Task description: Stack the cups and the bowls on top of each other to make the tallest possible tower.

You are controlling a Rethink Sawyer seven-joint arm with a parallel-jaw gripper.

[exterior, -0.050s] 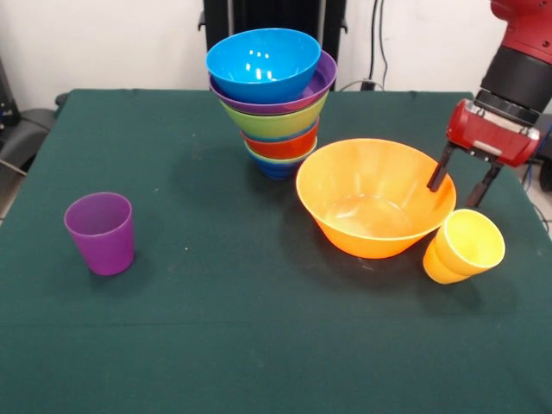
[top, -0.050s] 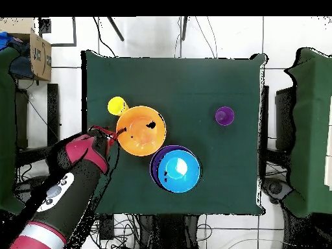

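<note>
- Gripper (exterior, -0.050s: pixel 466 187) hangs at the right rim of the large orange bowl (exterior, -0.050s: pixel 375 197), its two dark fingers spread apart with the rim between them; one finger seems to sit just at or inside the rim, though the front view leaves contact unclear.
- Orange bowl stands upright on the green table (exterior, -0.050s: pixel 216 336), just beside the tower (exterior, -0.050s: pixel 274 95) and touching or nearly touching the yellow cup (exterior, -0.050s: pixel 463 247), which leans tilted against its near side.
- Tower is a leaning pile of nested bowls, the blue bowl (exterior, -0.050s: pixel 263 62) on top, the wide purple one under it, then green, red-orange and a small dark blue one lowest.
- Purple cup (exterior, -0.050s: pixel 102 231) stands upright, well apart from the rest.
- Handling, as a judgement: the bowl looks like thin glossy plastic, so light, stiff and slippery; a wall this wide cannot be spanned, so pinching the rim with one finger inside and one outside is the sensible hold.
- Risk: a light bowl held by one edge will swing, and the leaning tower looks easy to topple.
</note>
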